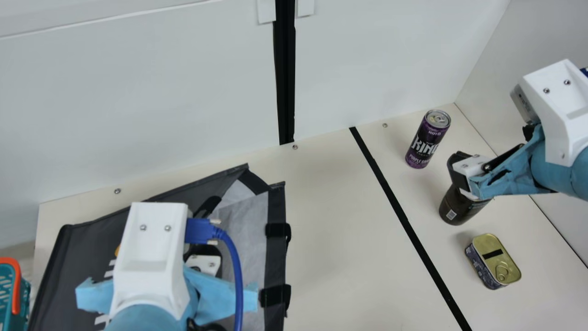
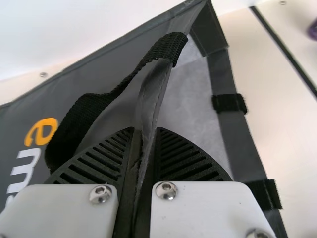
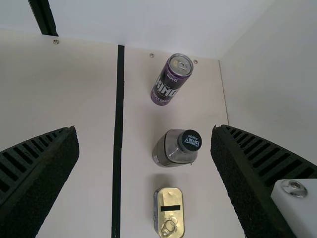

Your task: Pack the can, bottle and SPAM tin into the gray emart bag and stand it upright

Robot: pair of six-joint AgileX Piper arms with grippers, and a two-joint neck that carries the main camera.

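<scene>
Three things sit apart on the tabletop (image 1: pixel 330 230): purple can (image 1: pixel 427 139), capped bottle (image 1: pixel 459 207), SPAM tin (image 1: pixel 497 259). The left gripper (image 2: pixel 143 131) pinches an edge of the gray emart bag (image 1: pixel 275 262), likely to part its mouth; a strap handle (image 2: pixel 79 114) beside it may snag. The right gripper (image 3: pixel 144 130) has its fingers wide over the bottle. A teal basket (image 1: pixel 7 294) stands beside the bag.

"What's on the cream table (image 1: pixel 330 239)?"
"Gray bag (image 1: pixel 245 216), L of the black tape (image 1: pixel 404 217)."
"& R of it?"
"Can (image 1: pixel 427 140) & bottle (image 1: pixel 458 209) upright, tin (image 1: pixel 494 264) w/ pull-ring up; bottle's btwn the other 2."
</scene>
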